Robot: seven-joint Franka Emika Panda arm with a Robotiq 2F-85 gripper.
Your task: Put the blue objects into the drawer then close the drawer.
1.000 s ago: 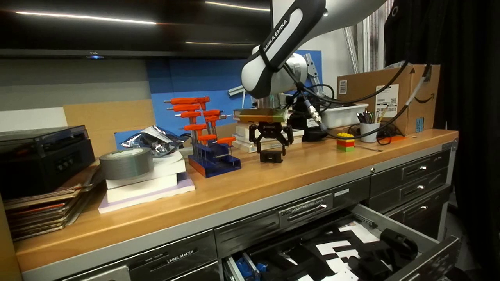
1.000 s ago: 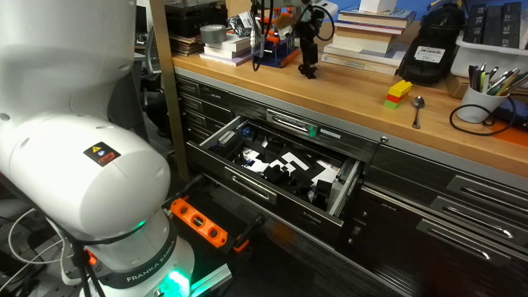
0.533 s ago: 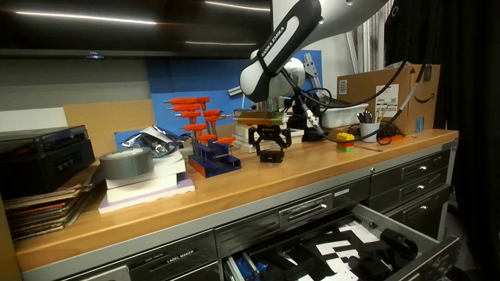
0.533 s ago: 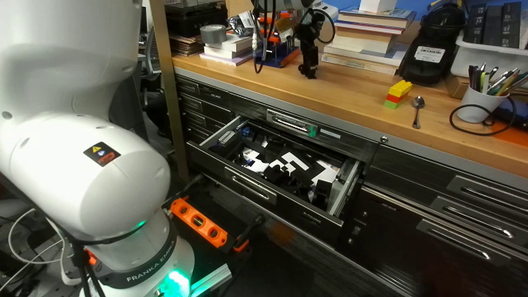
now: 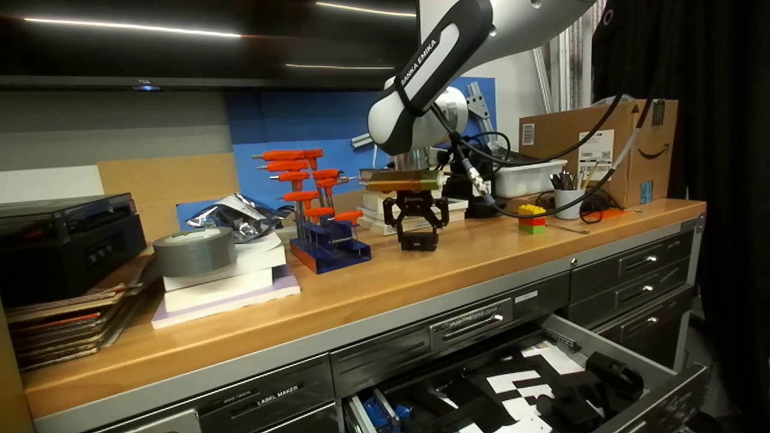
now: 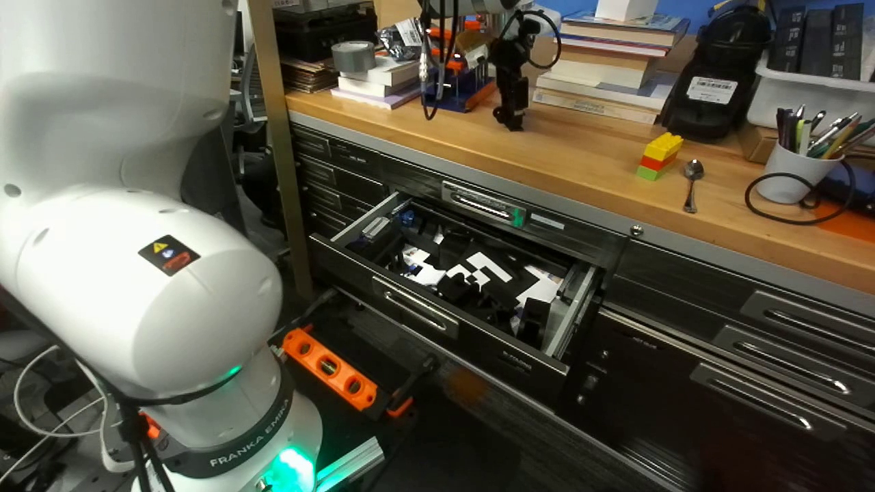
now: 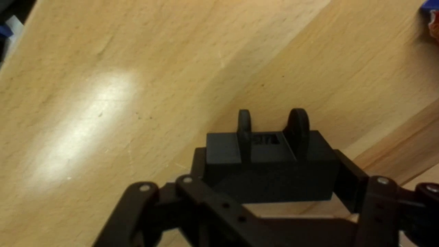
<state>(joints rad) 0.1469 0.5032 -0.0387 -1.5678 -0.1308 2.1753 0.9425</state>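
A very dark, chunky block [image 7: 223, 147] with two raised round tabs lies on the wooden worktop; it also shows in an exterior view [image 5: 420, 243]. My gripper [image 7: 271, 168] points down over it, a finger against each end, shut on it; the gripper shows in both exterior views [image 5: 418, 234] [image 6: 509, 115]. The drawer stands pulled open in both exterior views [image 5: 680, 397] [image 6: 482, 345], below and in front of the worktop. Inside are black lining, white shapes and dark parts, including a chunky dark piece [image 5: 613, 373] at one end. I cannot tell if this is the second blue object.
A blue tray with red-orange T-handle hex keys [image 5: 331, 255] stands near the gripper. Behind is a book stack [image 6: 601, 68]. Further along are a toy-brick stack [image 5: 532, 219], a spoon [image 6: 692, 181] and a pen cup [image 6: 786, 174]. A tape roll [image 5: 195, 249] sits on books.
My gripper has come down very slightly and its jaws have drawn in a little on the dark block, which has turned slightly. The drawer has not moved.
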